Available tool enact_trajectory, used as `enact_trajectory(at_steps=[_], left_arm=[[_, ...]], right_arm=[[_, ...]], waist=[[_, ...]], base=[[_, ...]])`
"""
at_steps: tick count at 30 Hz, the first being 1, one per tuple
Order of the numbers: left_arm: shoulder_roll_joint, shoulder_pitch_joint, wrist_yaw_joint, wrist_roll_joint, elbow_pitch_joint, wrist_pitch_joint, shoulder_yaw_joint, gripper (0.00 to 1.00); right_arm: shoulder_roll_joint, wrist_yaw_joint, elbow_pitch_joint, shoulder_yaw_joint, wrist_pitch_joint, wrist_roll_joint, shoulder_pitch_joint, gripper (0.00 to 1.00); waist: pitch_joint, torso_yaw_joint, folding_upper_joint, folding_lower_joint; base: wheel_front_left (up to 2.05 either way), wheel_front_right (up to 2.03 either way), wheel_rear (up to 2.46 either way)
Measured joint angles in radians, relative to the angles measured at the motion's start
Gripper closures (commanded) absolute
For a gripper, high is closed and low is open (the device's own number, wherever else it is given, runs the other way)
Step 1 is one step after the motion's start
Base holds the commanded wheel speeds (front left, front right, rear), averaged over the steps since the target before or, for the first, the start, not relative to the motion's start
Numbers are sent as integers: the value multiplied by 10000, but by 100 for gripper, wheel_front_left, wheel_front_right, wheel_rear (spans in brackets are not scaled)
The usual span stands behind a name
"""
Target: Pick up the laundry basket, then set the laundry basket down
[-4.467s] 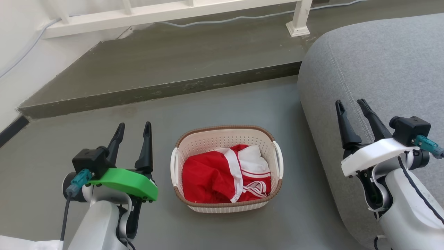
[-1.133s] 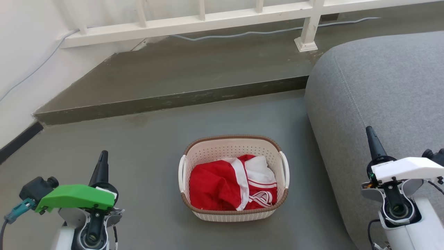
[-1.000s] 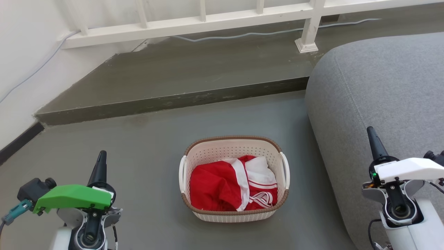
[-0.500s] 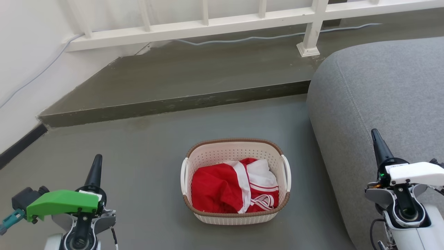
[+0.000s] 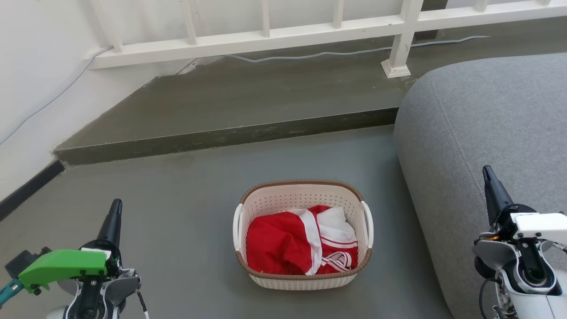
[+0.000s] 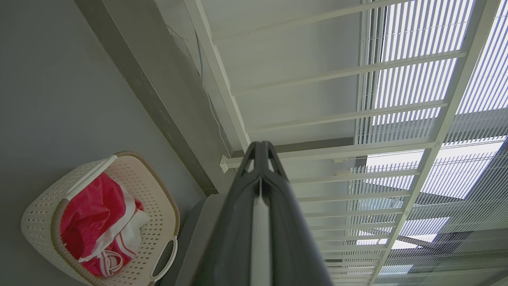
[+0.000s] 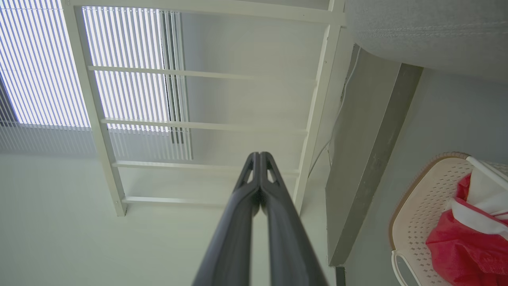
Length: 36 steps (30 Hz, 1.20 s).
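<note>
The grey floor (image 5: 177, 212) meets a grey sofa (image 5: 487, 110) on my right, and the laundry basket (image 5: 304, 182) stands on that floor near the sofa, with a red and white garment (image 5: 283, 241) inside. My left tool (image 5: 115, 208) and right tool (image 5: 488, 173) hang either side of it, well apart from it, each with its fingers pressed together and gripping nothing.

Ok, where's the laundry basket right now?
In the head view the laundry basket sits on the floor between left gripper and right gripper, beside the grey sofa.
</note>
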<state>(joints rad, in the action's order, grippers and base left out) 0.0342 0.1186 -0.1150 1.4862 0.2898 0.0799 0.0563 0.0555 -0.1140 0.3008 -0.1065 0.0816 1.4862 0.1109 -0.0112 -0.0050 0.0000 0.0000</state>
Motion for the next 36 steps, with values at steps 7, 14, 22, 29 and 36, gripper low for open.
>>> enact_trajectory(at_steps=[7,14,22,29,36], left_arm=[[-4,-49,-40,792,-69,265,171,100],[-6,-217,-84,1139,-84,337,307,100],[-6,-217,-84,1139,-86,337,309,100],[-6,-217,-84,1139,-88,337,309,100],[-6,-217,-84,1139,-94,337,309,100]], right_arm=[[-119,-2,-84,-242,224,788,-141,100],[-169,-6,-128,-341,309,1093,-187,100],[-169,-6,-134,-341,309,1095,-187,100],[-169,-6,-138,-341,309,1095,-187,100],[-169,-6,-140,-341,309,1095,-187,100]], waist=[[68,39,0,0],[86,50,0,0],[85,50,0,0],[85,50,0,0],[84,49,0,0]], base=[[0,0,0],[0,0,0],[0,0,0],[0,0,0],[0,0,0]])
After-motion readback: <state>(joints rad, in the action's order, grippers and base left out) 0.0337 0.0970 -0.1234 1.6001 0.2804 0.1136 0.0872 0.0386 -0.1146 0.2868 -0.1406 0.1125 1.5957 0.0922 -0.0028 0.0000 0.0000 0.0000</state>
